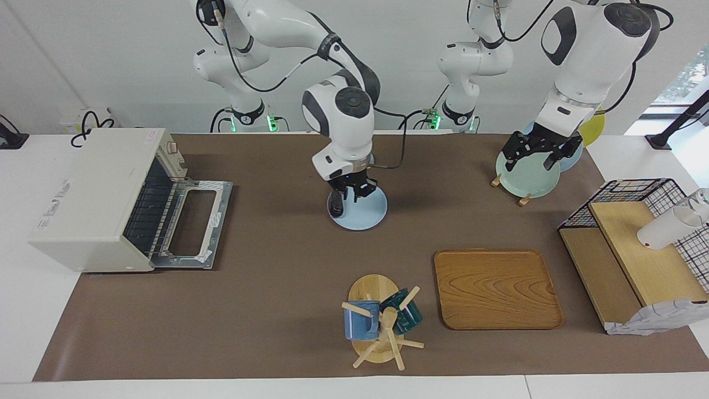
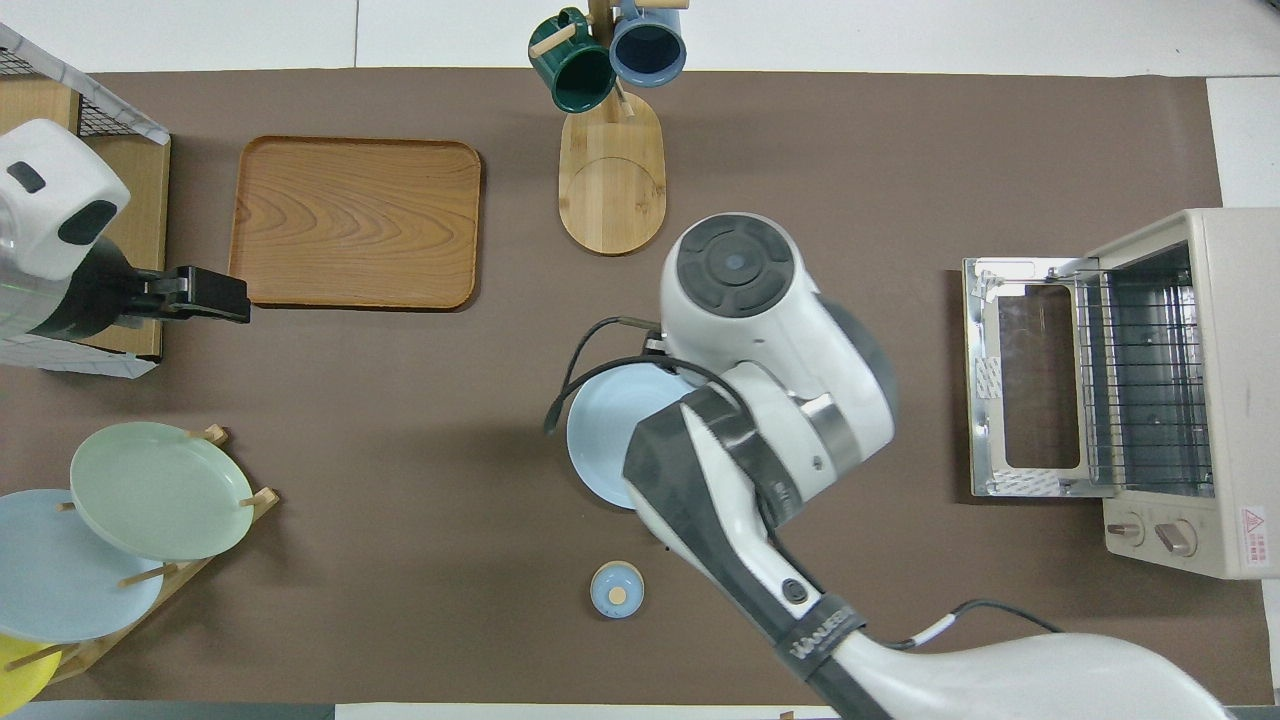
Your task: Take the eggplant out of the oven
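Observation:
The dark eggplant (image 1: 336, 207) lies on a light-blue plate (image 1: 365, 215) in the middle of the table, out of the oven. My right gripper (image 1: 352, 194) hangs just over the eggplant's end farther from the robots and partly hides it. Whether it touches or grips the eggplant does not show. In the overhead view the right arm covers the eggplant, and only part of the plate (image 2: 605, 440) shows. The cream oven (image 1: 91, 199) stands at the right arm's end of the table, its door (image 1: 191, 224) folded down and its rack bare. My left gripper (image 1: 534, 151) waits open above the table near the wooden tray.
A wooden tray (image 1: 497, 288) and a mug tree (image 1: 382, 324) with two mugs stand farther from the robots. A black wire basket with wooden shelves (image 1: 637, 249) is at the left arm's end. A small blue disc (image 2: 616, 589) lies near the robots' edge.

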`<action>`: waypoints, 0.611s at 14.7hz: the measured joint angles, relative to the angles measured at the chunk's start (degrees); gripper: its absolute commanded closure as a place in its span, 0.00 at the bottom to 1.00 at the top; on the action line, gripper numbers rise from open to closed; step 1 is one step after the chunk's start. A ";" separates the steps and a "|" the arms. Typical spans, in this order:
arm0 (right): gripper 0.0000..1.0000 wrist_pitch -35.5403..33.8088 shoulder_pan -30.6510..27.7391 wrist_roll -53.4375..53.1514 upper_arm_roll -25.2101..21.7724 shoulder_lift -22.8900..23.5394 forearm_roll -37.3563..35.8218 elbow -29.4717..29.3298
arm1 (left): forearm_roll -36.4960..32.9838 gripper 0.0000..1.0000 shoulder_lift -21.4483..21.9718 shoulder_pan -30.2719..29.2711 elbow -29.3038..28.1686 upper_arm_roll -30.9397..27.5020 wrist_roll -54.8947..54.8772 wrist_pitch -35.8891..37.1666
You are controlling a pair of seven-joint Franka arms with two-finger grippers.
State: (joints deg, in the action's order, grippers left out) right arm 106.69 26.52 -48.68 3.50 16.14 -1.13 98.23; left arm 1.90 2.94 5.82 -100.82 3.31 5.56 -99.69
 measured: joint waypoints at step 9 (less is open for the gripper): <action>1.00 2.33 -14.11 9.15 -0.06 -6.14 -10.95 17.80 | 2.45 0.00 -2.22 18.39 -6.38 0.80 17.20 -8.98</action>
State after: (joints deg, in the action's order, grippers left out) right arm 109.02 12.41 -39.52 3.44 10.00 -12.08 116.03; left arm 4.34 0.72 24.21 -107.20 4.11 22.76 -108.67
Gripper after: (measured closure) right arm 0.991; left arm 0.000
